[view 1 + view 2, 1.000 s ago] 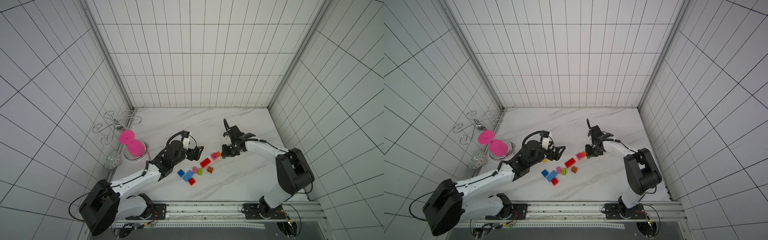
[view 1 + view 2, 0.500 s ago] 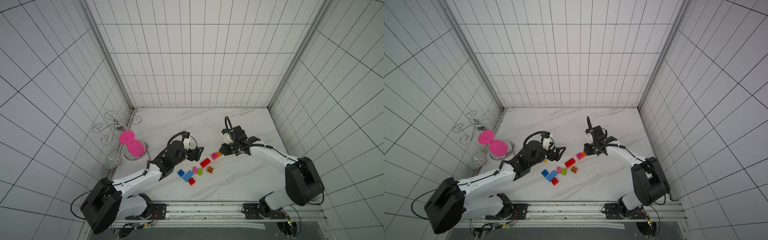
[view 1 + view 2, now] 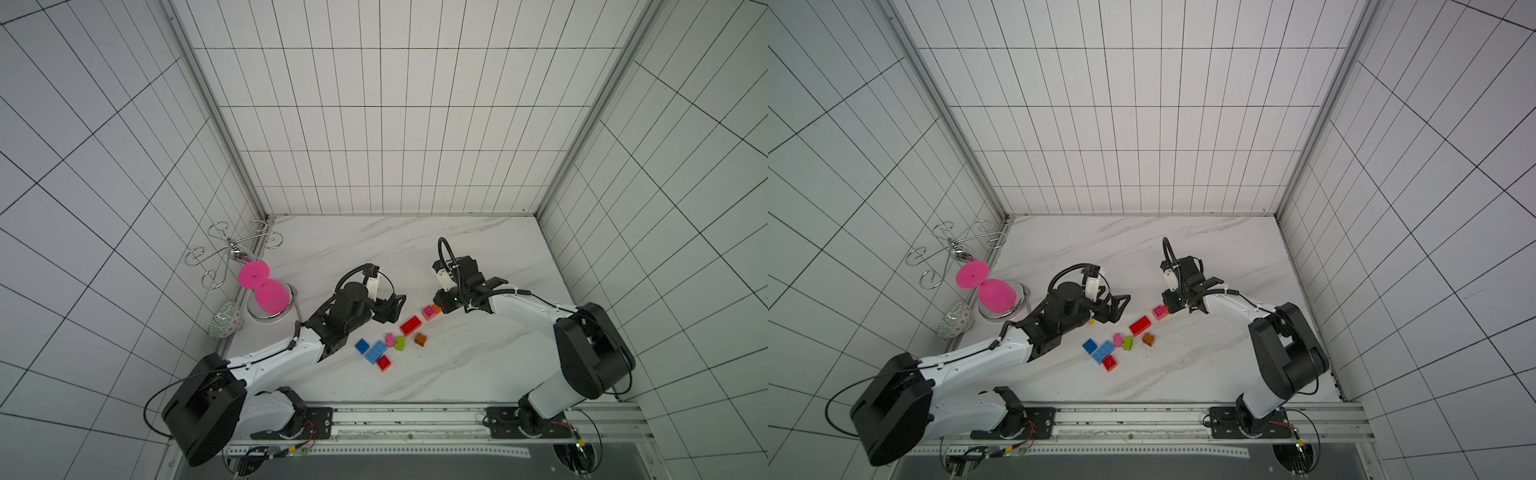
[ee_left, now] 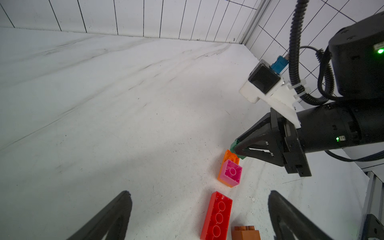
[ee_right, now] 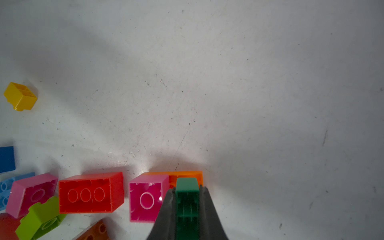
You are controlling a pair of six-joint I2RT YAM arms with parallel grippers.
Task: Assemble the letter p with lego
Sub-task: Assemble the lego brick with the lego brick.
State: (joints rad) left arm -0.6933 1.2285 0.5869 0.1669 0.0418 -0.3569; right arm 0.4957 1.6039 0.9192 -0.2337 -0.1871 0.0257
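Early days: pink brick [image 4: 231, 171] seated on orange brick [image 4: 228, 155], right tool [image 4: 239, 149] grasping green brick [image 5: 187, 185] over its free end, left tool [image 3: 392, 311] released, other lego [image 3: 410, 325] loose

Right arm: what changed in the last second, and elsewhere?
The right arm swung its elbow out, then partly back; the right claw, shut on a green brick, stayed at the orange brick. Nothing was grabbed or released. The left claw, open, and the other bricks stayed put.
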